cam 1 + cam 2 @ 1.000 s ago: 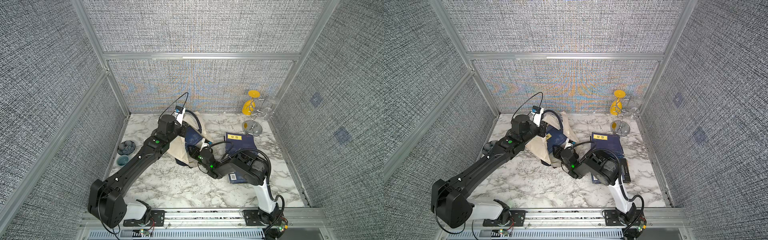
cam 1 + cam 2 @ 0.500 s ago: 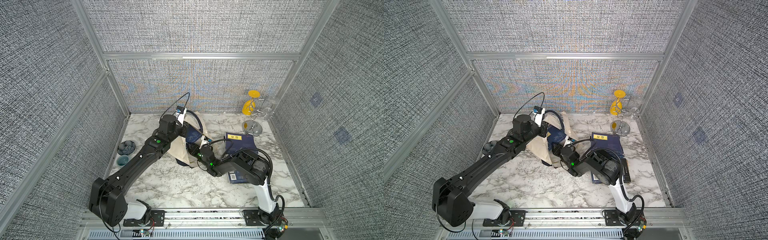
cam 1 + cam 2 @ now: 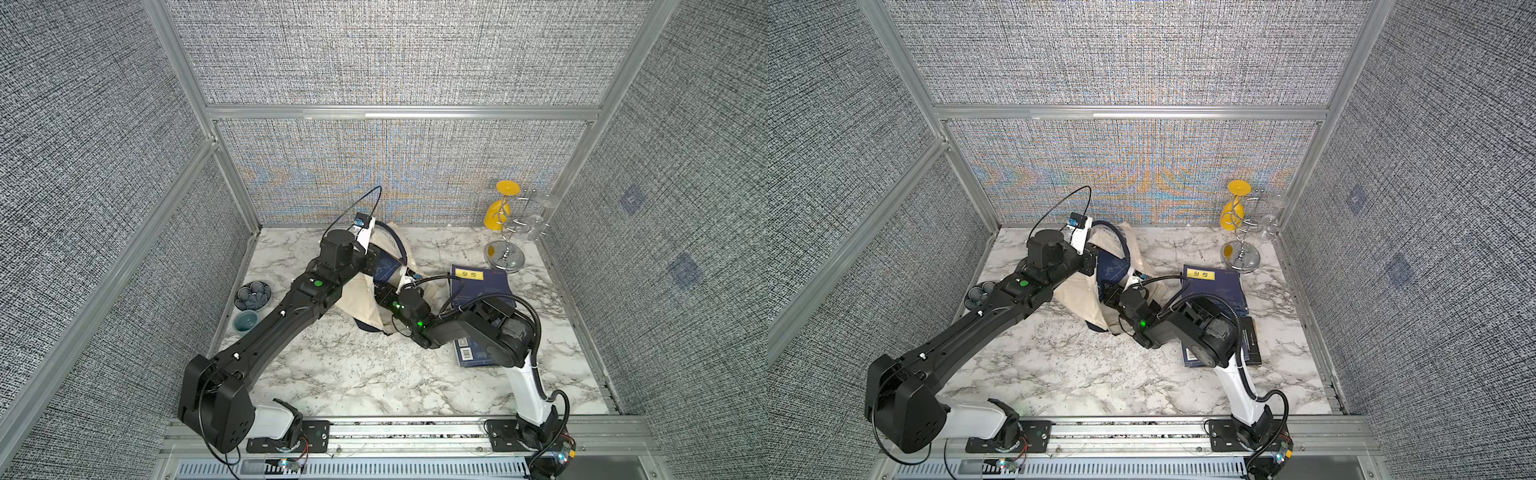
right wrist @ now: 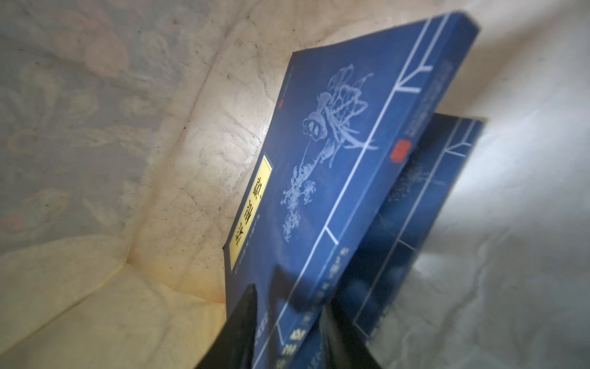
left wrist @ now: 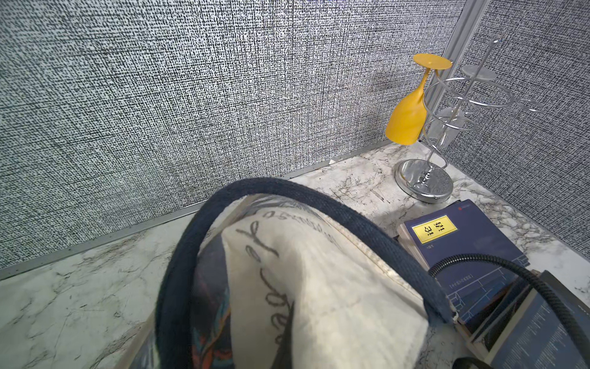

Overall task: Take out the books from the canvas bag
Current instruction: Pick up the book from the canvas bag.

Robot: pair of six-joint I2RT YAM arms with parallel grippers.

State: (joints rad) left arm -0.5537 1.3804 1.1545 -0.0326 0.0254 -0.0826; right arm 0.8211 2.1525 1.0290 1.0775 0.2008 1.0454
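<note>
Read the table from above as a clock, twelve at the back wall. Two small dishes [image 3: 252,296] sit at nine o'clock, clear of the work. Next across, the left gripper [image 3: 371,261] is closed tight at the rim of the canvas bag [image 3: 360,300]. The cream cloth and navy strap handle [image 5: 287,191] bunch right under its wrist camera, so it looks pinched on the bag, holding the mouth up and open at about eleven o'clock from the table's centre.

Inside that mouth is the relation that matters. The right gripper [image 4: 289,306] reaches in from four o'clock, pointing toward ten. The front book [image 4: 322,153], navy with a yellow label and a pale plant drawing, stands on edge directly ahead of it. Its long axis runs away from the jaws along that same ten-to-four line. The fingers [image 4: 239,326] sit narrow, one on the cover side and one behind, between this book and a second book [image 4: 427,198] leaning against it. Whether the pads press the cover I cannot tell; that end is blurred.

The right arm is much the nearer, and the only one free. In my judgement a straight draw back toward four o'clock, along the book's length, suits the pull. The second book may drag along with it.

At three o'clock from the bag a stack of books [image 3: 484,286] lies flat on the marble table [image 3: 332,374]. A wire glass rack [image 3: 505,257] stands behind it at one o'clock.
</note>
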